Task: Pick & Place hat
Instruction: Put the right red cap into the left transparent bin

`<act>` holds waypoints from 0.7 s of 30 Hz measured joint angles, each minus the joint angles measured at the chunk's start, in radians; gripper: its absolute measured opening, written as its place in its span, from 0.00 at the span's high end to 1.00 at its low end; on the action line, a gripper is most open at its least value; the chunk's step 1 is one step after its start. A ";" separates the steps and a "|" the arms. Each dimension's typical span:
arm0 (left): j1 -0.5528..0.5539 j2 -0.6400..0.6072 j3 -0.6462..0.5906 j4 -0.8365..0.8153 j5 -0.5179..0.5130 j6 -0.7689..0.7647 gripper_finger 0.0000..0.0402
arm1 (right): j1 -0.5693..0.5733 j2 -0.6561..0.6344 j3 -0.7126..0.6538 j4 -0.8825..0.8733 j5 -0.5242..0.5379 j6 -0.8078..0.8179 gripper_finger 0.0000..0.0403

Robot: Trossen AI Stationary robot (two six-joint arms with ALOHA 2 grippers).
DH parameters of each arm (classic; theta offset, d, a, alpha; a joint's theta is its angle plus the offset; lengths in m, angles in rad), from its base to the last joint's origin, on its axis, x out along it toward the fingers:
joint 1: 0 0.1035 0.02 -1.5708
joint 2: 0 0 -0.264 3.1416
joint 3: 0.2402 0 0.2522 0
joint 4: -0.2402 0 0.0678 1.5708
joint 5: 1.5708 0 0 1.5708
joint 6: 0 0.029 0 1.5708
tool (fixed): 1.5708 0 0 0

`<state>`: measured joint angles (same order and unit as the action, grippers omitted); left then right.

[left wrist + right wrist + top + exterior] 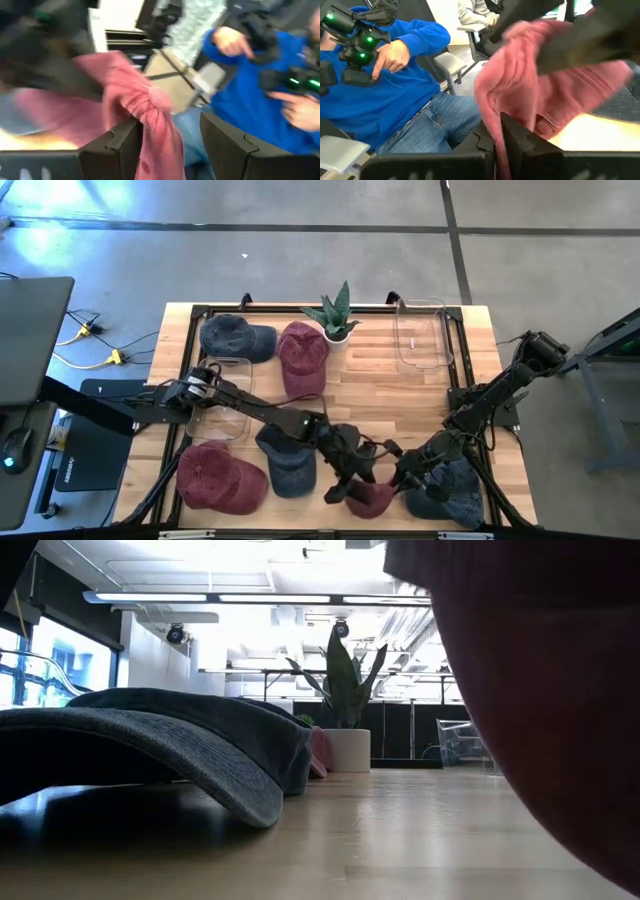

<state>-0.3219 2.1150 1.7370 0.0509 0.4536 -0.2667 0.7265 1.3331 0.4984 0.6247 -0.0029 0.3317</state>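
Note:
A maroon hat (pixel 372 500) sits near the table's near edge, between my two grippers; it fills the right of the low view (pixel 540 690). My right gripper (pixel 497 145) is shut on its cloth. My left gripper (pixel 170 145) reaches in from the table's left with its fingers apart, and a bunched fold of the hat (pixel 155 125) hangs between them. In the high view the left gripper (pixel 350 478) and the right gripper (pixel 408 478) stand close on either side of the hat. My left gripper is open around the hanging fold (pixel 150 150), which lies against the inner side of one finger (pixel 122 150); the other finger (pixel 235 150) stands clear of it. My right gripper pinches a thin edge of the hat's cloth (pixel 495 127) between its two fingers. The fingers come nearly level from the table's right. The cloth rises bunched above them.
Other hats lie about: blue (pixel 288 462) and maroon (pixel 220 478) at the near left, blue (pixel 455 498) at the near right, blue (pixel 235 335) and maroon (pixel 302 355) at the far side. A potted plant (pixel 335 315) and clear bins (pixel 420 335) (pixel 220 395) stand there too. A person in blue (pixel 395 100) sits past the near edge.

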 joint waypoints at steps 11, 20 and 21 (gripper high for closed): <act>-0.016 0.001 0.000 -0.024 -0.069 0.010 0.52 | -0.011 0.000 0.000 0.000 0.001 0.000 0.97; -0.006 0.016 0.002 -0.011 -0.036 0.034 0.41 | -0.022 0.000 0.000 0.000 -0.007 0.000 0.98; -0.006 0.016 0.002 -0.012 -0.044 0.031 0.39 | -0.022 0.000 0.000 0.000 -0.006 0.000 0.98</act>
<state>-0.3281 2.1311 1.7393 0.0391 0.4099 -0.2359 0.7048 1.3331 0.4984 0.6247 -0.0090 0.3317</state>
